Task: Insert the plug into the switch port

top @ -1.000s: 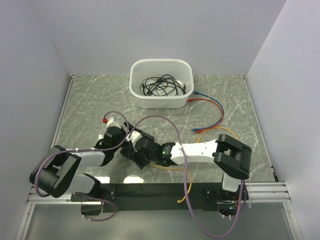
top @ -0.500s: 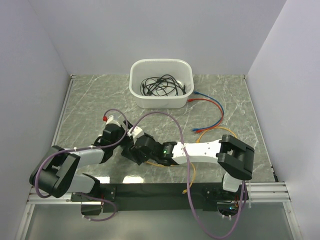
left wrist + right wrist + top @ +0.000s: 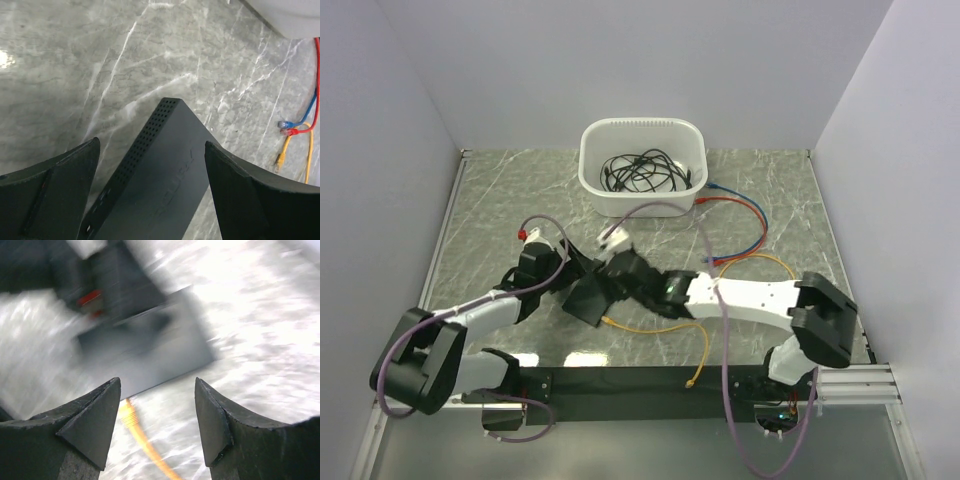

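Note:
The flat black switch box (image 3: 585,300) lies on the marble table. In the left wrist view the box (image 3: 165,180) sits between my left gripper's (image 3: 151,144) open fingers, its vented edge to the left. My left gripper (image 3: 560,282) reaches it from the left. My right gripper (image 3: 610,282) is just right of the box, open and empty (image 3: 157,381). The yellow plug (image 3: 127,415) meets the box's near edge (image 3: 150,350). Motion blur hides whether it sits in a port. Its yellow cable (image 3: 660,326) trails right, then toward the near edge.
A white tub (image 3: 642,202) of black cables stands at the back centre. Blue and red cables (image 3: 745,212) and a second yellow loop (image 3: 760,258) lie at the right. Their loose plugs (image 3: 286,127) show in the left wrist view.
My right gripper has pulled back up and toward the back of the table, off the box, leaving the yellow cable lying exposed. My left arm has shifted slightly left.

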Robot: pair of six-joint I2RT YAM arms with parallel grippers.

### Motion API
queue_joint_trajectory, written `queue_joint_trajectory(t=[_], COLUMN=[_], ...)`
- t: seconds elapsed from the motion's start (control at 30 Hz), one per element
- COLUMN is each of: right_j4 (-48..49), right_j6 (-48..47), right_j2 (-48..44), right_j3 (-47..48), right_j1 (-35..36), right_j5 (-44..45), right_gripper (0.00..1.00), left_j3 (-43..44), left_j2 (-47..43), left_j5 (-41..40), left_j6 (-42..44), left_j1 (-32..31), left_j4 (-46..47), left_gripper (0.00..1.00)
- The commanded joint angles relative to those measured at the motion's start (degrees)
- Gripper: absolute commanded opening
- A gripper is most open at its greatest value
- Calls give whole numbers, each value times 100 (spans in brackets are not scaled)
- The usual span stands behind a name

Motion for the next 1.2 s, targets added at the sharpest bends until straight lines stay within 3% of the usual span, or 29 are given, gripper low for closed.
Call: queue_joint_trajectory(t=[0.0, 0.13, 0.43, 0.67, 1.17], right_j4=[-148, -218, -1088, -1449, -817], right_j6=[179, 477, 890, 1532, 1823], right_j2=[-587, -1018, -1344, -897, -720], right_j3=[-106, -396, -273, -493, -1415], right_j1=[-823, -1825, -3529, -4576, -5193], right_j5=[259, 91, 600, 118, -893], right_gripper=[67, 67, 67, 56, 56], left_j3=[63, -148, -737, -1107, -1185], left_j2=[-424, -792, -1339, -953, -477], left_j5=[-112, -68, -42, 248, 556], left_j6=[164, 50, -118, -302, -259], left_j1=[29, 29, 29, 21, 21], left_j4=[-311, -276, 57, 787, 1244], left_gripper=[92, 91, 89, 87, 87])
